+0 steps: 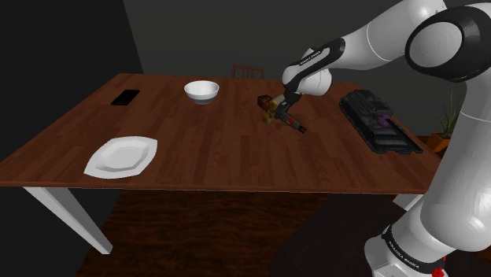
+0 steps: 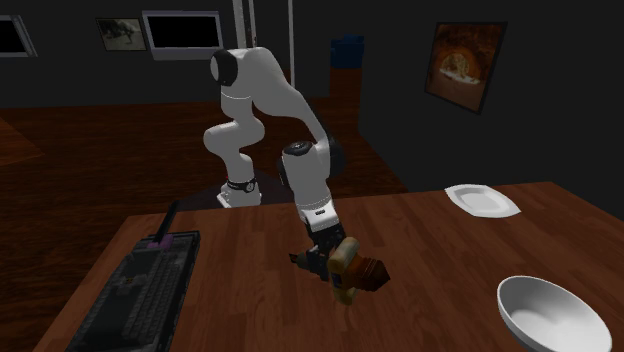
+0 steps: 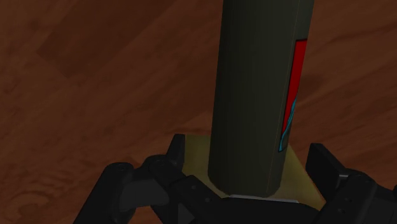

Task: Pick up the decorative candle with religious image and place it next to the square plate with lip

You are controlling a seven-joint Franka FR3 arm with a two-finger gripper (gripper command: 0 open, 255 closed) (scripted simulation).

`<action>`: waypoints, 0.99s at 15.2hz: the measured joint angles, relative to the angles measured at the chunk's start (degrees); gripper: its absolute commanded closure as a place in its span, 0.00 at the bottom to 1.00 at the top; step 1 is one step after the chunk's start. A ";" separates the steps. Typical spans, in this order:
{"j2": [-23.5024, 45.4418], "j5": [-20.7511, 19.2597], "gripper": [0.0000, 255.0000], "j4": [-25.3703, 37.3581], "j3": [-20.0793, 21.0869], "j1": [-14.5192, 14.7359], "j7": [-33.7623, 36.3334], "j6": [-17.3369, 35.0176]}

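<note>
The candle (image 3: 257, 95) is a dark cylinder with a red picture on its side, held just above the wooden table (image 1: 212, 149). My gripper (image 3: 248, 159) is closed on the candle. Its two black fingers (image 3: 175, 153) stand either side of the candle's lower end gripping it. In the shoulder view the gripper (image 1: 283, 110) is low with the candle (image 1: 297, 124) at the table's middle back. The second exterior view has the candle (image 2: 362, 268) held in the gripper (image 2: 330, 262). The white square plate (image 1: 122, 155) sits near the front left corner, far from the candle.
A white bowl (image 1: 201, 90) stands at the back of the table. Beside it, further to the shoulder view's left, is a black phone (image 1: 125, 97). A black keyboard (image 1: 378, 120) lies to the right of the gripper. A chair back (image 1: 246, 71) rises behind the far edge.
</note>
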 measured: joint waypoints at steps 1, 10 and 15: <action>0.01 0.01 0.00 0.00 0.00 0.00 -0.01 0.01; 0.00 0.00 1.00 0.00 0.00 -0.01 -0.01 0.00; -0.84 -0.75 1.00 0.32 -0.36 0.21 0.69 -1.21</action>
